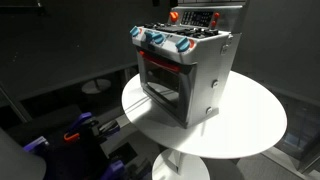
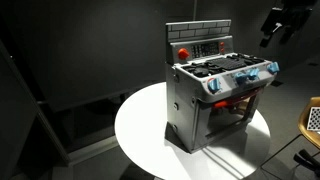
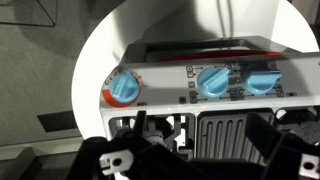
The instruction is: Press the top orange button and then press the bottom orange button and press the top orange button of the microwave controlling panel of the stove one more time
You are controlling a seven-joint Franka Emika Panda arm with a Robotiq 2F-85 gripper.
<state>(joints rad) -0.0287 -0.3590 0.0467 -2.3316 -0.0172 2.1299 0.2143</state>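
The toy stove (image 1: 190,75) is set upright near the middle of a round white surface (image 1: 255,130). Its front row of blue-and-red knobs (image 3: 213,82) is turned outward, so the raised back wall is left open to approach from above and in front. The microwave controlling panel (image 2: 205,47) is mounted on that back wall, above the cooktop and well clear of the knobs. Red-orange marks can be made out on it, and the separate top and bottom buttons can be told apart.

The claw (image 2: 280,22) is held above the front of the stove, well apart from the panel. In the wrist view its dark fingers (image 3: 112,160) are seen spread wide over the cooktop, and nothing is gripped between them.

No button is being touched, so the first press is judged not yet begun. The claw would probably need to be narrowed, so that a single fingertip could be brought against one small button without the neighbouring one being caught.
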